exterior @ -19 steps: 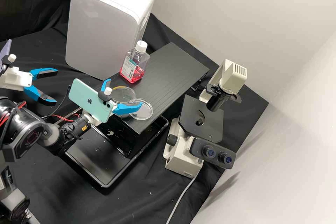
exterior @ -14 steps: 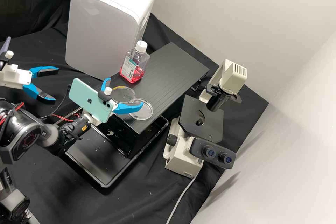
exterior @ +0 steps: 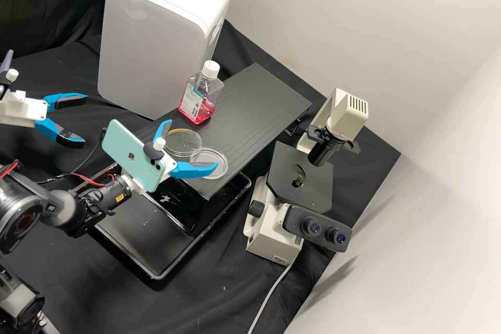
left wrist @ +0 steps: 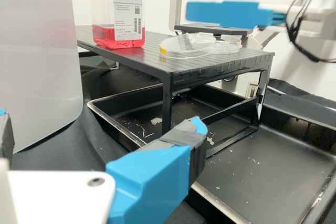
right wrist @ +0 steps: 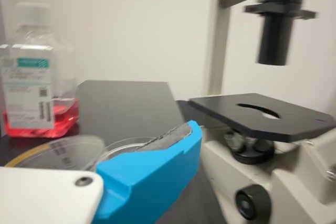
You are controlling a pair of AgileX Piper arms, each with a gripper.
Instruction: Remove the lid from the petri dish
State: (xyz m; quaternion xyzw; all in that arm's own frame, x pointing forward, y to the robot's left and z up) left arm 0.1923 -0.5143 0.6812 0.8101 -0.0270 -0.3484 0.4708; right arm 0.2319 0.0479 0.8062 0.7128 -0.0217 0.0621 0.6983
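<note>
Two clear round dish parts lie side by side on the black raised platform (exterior: 261, 99). One has a yellow mark on its rim (exterior: 183, 142) (left wrist: 186, 45) (right wrist: 52, 153); the other (exterior: 211, 162) (left wrist: 223, 47) (right wrist: 128, 146) touches or slightly overlaps it. I cannot tell which is the lid. My right gripper (exterior: 191, 144) hovers open just over them, holding nothing, and its blue finger (right wrist: 157, 166) crosses the near one. My left gripper (exterior: 82, 118) (left wrist: 100, 121) stands open off the platform's left side, well apart from the dishes.
A bottle of red liquid (exterior: 198, 95) stands at the platform's back corner by a white box (exterior: 156, 31). A black tray (exterior: 156, 250) lies under and in front of the platform. A microscope (exterior: 308, 177) stands to the right.
The right gripper has risen a little and shifted slightly, still open over the dishes. The left gripper has drifted farther left and back. The dishes have not moved.
</note>
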